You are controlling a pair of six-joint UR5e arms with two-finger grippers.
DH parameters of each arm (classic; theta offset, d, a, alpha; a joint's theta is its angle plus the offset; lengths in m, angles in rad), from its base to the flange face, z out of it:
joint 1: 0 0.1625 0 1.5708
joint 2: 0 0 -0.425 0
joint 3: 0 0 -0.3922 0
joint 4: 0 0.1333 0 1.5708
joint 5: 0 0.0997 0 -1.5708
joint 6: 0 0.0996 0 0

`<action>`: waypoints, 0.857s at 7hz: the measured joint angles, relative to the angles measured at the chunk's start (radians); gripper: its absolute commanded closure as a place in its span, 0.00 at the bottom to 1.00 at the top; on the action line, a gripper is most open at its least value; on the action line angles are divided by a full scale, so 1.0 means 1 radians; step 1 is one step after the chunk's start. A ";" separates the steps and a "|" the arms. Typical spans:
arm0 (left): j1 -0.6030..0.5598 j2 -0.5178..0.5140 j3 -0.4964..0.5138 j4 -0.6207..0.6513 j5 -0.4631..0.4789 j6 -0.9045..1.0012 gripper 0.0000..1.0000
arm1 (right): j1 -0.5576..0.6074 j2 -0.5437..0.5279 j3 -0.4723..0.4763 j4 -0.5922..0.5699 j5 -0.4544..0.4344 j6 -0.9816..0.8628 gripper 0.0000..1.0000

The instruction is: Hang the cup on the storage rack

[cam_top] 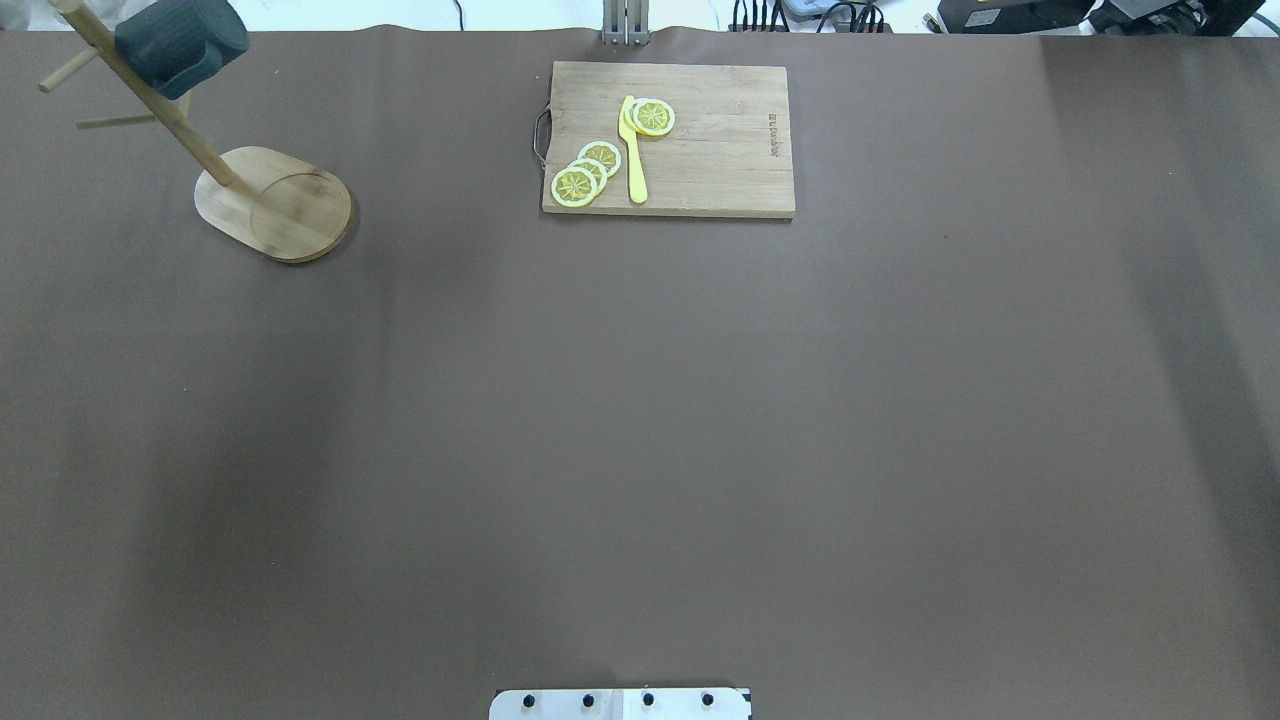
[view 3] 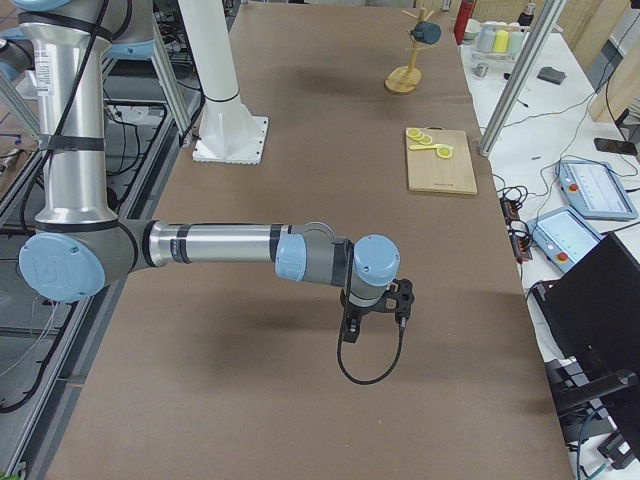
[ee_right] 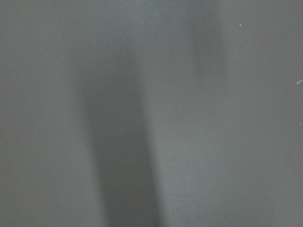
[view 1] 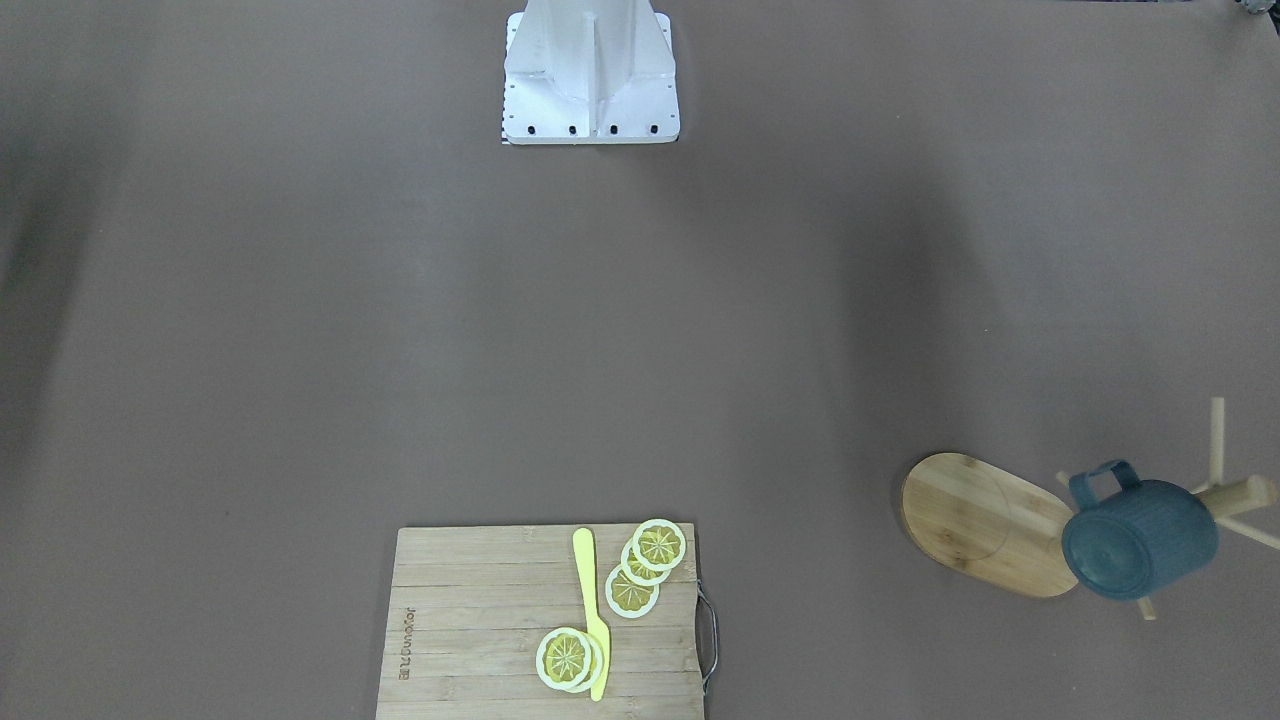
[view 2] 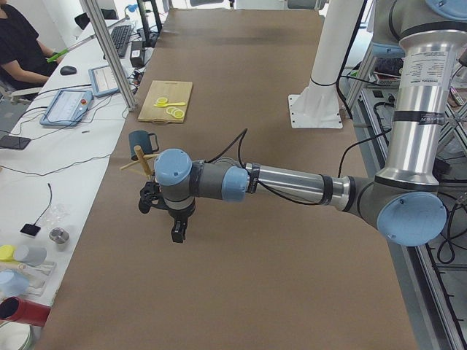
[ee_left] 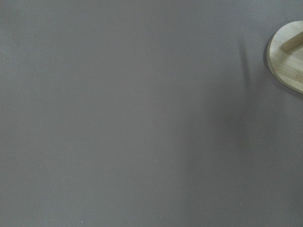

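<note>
Cutting board [cam_top: 720, 150] with lemon slices [cam_top: 587, 172] and a yellow knife [cam_top: 632, 150] lies well apart from both grippers, the storage rack between it and the left one. Left gripper [view 2: 177, 230] and right gripper [view 3: 373, 322] hover over bare table; finger spacing can't be told. Cup [view 1: 1140, 540] hangs by its handle on the storage rack [view 1: 985, 525], just beyond the left gripper, tilted, base toward the front camera.

The left arm [view 2: 292, 186] and right arm [view 3: 210, 243] each stretch out level, wrists bent down. The left gripper [view 2: 177, 230] and right gripper [view 3: 375, 322] point downward; whether their jaws are parted cannot be told.
</note>
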 measured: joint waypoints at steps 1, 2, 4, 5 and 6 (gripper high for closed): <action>0.000 0.003 0.001 0.000 0.000 0.000 0.02 | 0.000 0.006 0.001 0.000 -0.008 0.002 0.00; 0.000 0.003 0.001 0.000 0.000 0.000 0.02 | 0.001 0.007 0.001 -0.001 -0.016 0.002 0.00; 0.000 0.004 0.001 0.000 0.000 0.000 0.02 | 0.001 0.005 0.001 0.000 -0.023 -0.001 0.00; 0.000 0.004 0.001 0.000 0.000 0.000 0.02 | 0.001 0.004 0.001 0.000 -0.024 -0.001 0.00; 0.000 0.004 0.002 0.000 0.000 0.000 0.02 | 0.002 0.004 0.001 0.001 -0.026 0.000 0.00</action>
